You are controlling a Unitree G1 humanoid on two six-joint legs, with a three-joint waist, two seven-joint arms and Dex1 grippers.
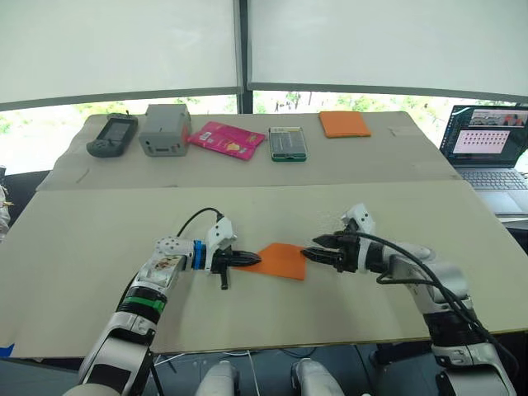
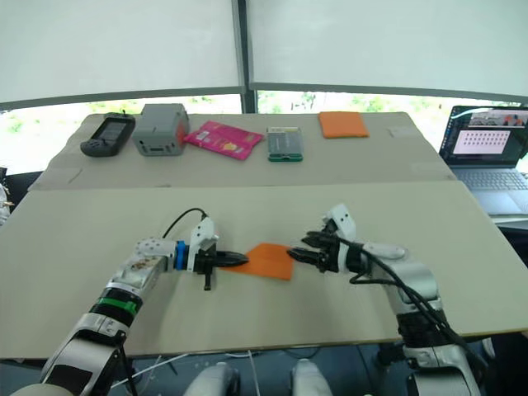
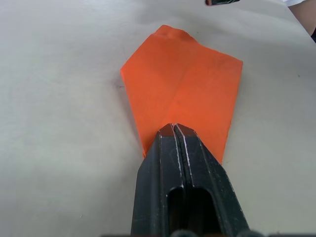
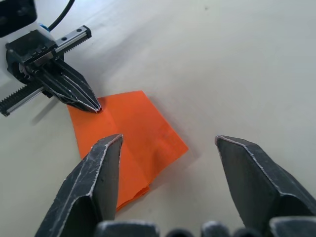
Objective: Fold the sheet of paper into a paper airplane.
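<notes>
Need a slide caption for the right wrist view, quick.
Open right gripper poised over the creased orange sheet of paper while the shut left gripper pins its far edge to the table.

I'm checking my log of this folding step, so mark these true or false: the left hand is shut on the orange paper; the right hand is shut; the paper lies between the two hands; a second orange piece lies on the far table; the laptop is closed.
1. The left hand is shut on the sheet of paper: true.
2. The right hand is shut: false, its fingers are spread apart.
3. The paper lies between the two hands: true.
4. A second orange rectangle lies on the far table: true.
5. The laptop is closed: false, its screen is up and lit.
</notes>
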